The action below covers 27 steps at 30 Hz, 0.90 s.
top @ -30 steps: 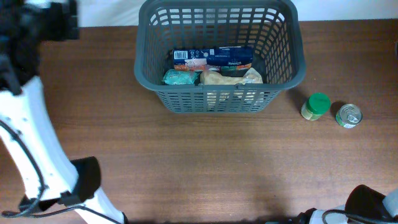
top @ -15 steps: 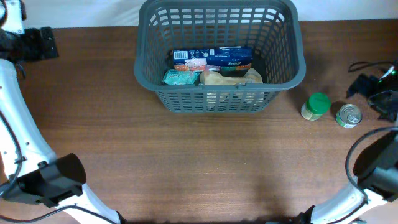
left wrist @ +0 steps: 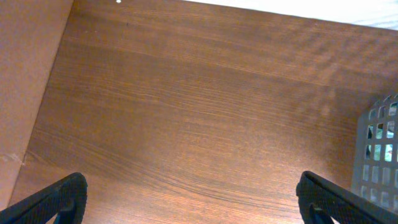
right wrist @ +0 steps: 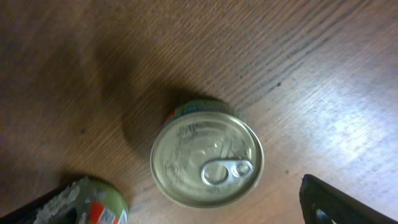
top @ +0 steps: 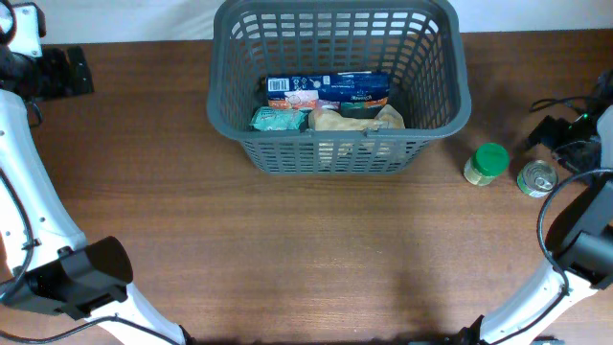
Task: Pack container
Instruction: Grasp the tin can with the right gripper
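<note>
The container is a dark grey lattice basket at the back middle of the table. It holds a blue packet, a teal packet and a tan bag. Its corner shows in the left wrist view. A green-lidded jar and a tin can stand to its right. My right gripper is open above the can, with the jar beside it. My left gripper is open and empty over bare table at the far left.
The wooden table stretches in front of the basket. Its left edge shows in the left wrist view. Cables trail by the right arm near the table's right edge.
The right arm came into view at the right edge and settled over the can. The left arm swung from a blur to a steady spot at the far left corner.
</note>
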Tool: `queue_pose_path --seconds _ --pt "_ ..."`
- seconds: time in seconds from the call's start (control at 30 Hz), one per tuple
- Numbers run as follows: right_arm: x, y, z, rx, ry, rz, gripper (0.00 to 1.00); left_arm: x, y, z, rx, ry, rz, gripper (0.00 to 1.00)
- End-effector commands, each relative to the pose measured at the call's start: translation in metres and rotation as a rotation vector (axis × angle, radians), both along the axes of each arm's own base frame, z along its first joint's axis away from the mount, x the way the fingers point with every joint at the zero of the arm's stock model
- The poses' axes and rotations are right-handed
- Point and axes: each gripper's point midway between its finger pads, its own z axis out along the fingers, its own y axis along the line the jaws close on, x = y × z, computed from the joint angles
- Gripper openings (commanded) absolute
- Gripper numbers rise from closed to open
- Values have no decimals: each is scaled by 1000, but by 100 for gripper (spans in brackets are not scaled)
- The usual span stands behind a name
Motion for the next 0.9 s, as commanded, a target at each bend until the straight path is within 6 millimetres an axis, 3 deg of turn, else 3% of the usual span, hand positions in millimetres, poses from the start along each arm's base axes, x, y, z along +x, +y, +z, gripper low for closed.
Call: queue_pose_path --seconds 0.0,0.5,0.87 --pt "-2 -5 -20 1 33 -38 99 1 -1 -3 -20 3 5 99" --pt "-13 0 -60 45 113 -90 99 1 -1 -3 -20 3 5 99" --pt "-35 -1 -100 69 116 -132 99 1 -1 -3 -20 3 5 99"
